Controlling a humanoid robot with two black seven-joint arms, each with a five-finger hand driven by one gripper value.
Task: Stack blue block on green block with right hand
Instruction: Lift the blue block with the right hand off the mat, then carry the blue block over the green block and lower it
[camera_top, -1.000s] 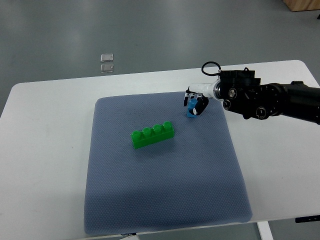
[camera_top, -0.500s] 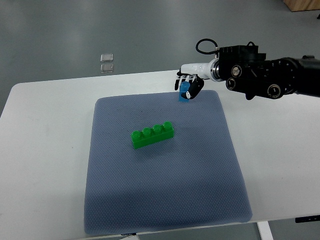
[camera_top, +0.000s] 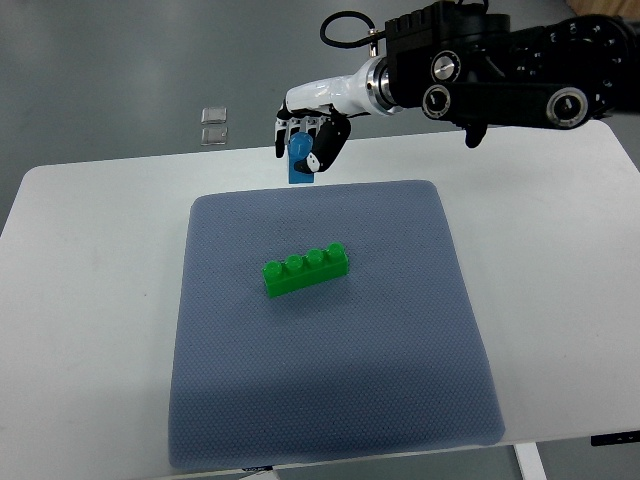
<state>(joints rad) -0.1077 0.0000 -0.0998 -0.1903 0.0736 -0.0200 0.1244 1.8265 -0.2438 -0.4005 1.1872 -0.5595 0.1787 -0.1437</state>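
Observation:
A green block (camera_top: 305, 271) with four studs lies on the blue-grey mat (camera_top: 330, 400), left of its middle. My right hand (camera_top: 307, 142) comes in from the upper right and is shut on a small blue block (camera_top: 300, 163). It holds the block in the air above the mat's far edge, up and slightly left of the green block. The fingers hide only part of the blue block's top. My left arm is out of view.
The mat lies on a white table (camera_top: 80, 300). Two small clear squares (camera_top: 213, 125) lie on the grey floor beyond the table's far edge. My black right forearm (camera_top: 500, 65) spans the top right.
My right hand has risen with the blue block and moved left, from the mat's far right corner to above its far edge, closer in line with the green block.

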